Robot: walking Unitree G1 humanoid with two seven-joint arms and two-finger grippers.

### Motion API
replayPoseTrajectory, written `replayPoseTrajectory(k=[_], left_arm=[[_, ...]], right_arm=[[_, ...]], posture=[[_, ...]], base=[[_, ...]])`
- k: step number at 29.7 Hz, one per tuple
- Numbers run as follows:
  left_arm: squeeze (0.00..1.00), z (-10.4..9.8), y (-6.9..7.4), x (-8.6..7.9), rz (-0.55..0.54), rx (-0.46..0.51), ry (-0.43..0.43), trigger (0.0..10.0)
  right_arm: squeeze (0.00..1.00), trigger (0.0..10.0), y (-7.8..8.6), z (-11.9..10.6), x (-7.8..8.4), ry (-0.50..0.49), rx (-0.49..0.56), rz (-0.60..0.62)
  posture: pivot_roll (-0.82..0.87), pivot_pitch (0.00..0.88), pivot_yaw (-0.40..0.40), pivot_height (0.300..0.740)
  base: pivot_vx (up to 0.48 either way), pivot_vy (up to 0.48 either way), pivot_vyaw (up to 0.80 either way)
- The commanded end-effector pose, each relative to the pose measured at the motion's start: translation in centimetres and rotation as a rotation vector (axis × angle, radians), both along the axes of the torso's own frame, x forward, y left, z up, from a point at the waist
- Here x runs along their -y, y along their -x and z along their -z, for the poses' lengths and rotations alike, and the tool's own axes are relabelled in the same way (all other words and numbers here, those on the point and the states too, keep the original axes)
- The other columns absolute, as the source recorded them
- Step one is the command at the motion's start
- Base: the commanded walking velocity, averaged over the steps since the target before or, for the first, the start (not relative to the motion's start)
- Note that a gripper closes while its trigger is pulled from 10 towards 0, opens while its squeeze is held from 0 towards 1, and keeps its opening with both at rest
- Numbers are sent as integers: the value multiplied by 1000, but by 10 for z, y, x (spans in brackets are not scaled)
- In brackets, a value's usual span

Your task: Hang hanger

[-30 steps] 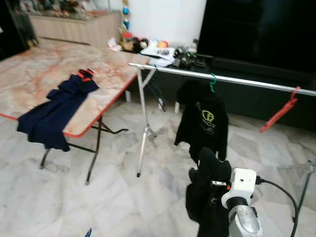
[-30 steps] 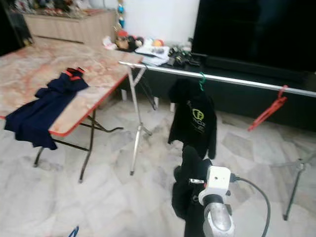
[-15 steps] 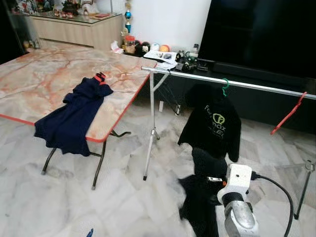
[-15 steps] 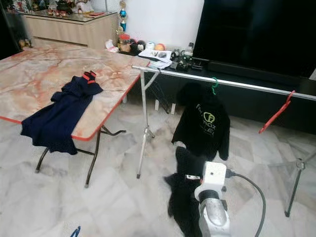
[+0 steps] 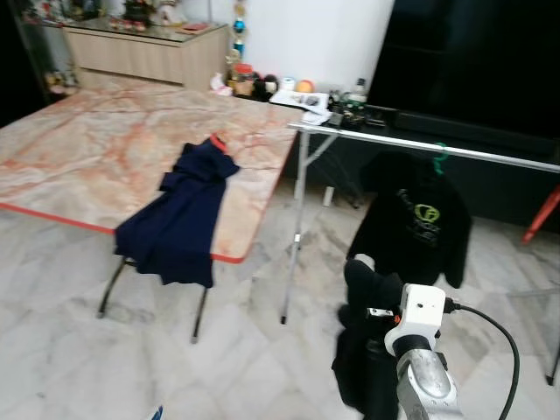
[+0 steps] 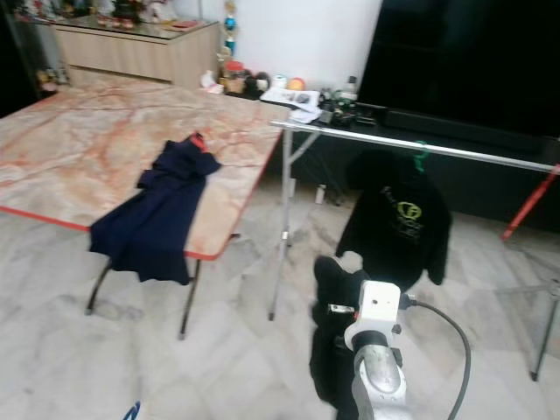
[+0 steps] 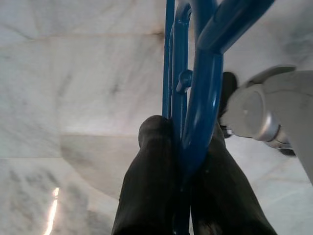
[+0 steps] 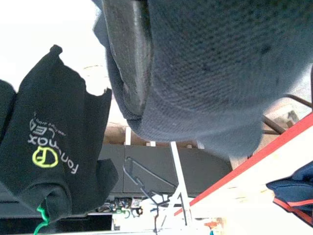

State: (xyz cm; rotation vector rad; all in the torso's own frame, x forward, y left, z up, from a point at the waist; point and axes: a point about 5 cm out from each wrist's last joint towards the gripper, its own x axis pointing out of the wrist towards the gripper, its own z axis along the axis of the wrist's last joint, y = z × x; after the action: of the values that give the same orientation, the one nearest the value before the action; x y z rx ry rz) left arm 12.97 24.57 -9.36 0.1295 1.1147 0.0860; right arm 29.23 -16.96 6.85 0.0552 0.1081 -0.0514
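Blue hanger (image 7: pixel 195 98) pinched in left gripper (image 7: pixel 188 147); dark garment (image 5: pixel 367 350) clamped in right gripper (image 8: pixel 142 73), rail (image 5: pixel 420 144) at 12 o'clock.

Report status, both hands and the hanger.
Left hand shut on blue hanger. Right hand shut on dark garment. Rail ahead; black shirt already hanging there.

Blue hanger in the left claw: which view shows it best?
The left wrist view: the blue hanger is clamped between the left claw's black fingers. The eye views show just a blue tip at the bottom edge.
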Motion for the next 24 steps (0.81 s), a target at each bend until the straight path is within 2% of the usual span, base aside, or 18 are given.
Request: replayPoseTrajectory(k=[1, 24], left_arm=[[0, 3, 3, 6, -5, -12, 18, 10000], [0, 4, 5, 8, -13, -14, 26, 10000]], right_arm=[[0, 10000, 0, -5, 10, 17, 23, 26], [0, 10000, -6, -13, 7, 35, 54, 3]], posture=[[179, 0, -61, 740], [185, 0, -72, 740]], base=[[0, 472, 0], [0, 472, 0]])
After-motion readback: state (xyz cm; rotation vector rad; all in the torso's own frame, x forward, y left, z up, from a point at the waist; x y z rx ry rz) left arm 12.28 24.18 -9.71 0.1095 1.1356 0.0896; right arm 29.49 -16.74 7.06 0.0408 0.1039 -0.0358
